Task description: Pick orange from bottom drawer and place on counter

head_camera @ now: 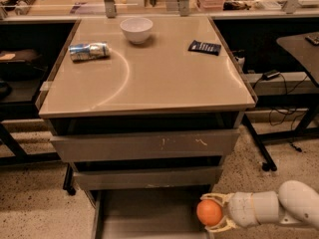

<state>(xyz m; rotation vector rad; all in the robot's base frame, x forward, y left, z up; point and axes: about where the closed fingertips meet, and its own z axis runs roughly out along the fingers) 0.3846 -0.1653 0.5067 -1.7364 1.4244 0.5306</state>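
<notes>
The orange (209, 212) is a small round fruit held in my gripper (215, 213), whose pale fingers close around it from the right. It hangs at the right side of the open bottom drawer (144, 215), a shallow grey tray pulled out under the cabinet. My white arm (279, 205) reaches in from the lower right. The beige counter (164, 73) tops the grey cabinet above.
On the counter stand a white bowl (136, 29), a lying silver can (88, 51) and a dark flat packet (205, 47). The scratched top drawer front (144, 144) and the middle drawer front (147, 177) are shut. Dark desks flank the cabinet; a table leg (259, 146) stands at the right.
</notes>
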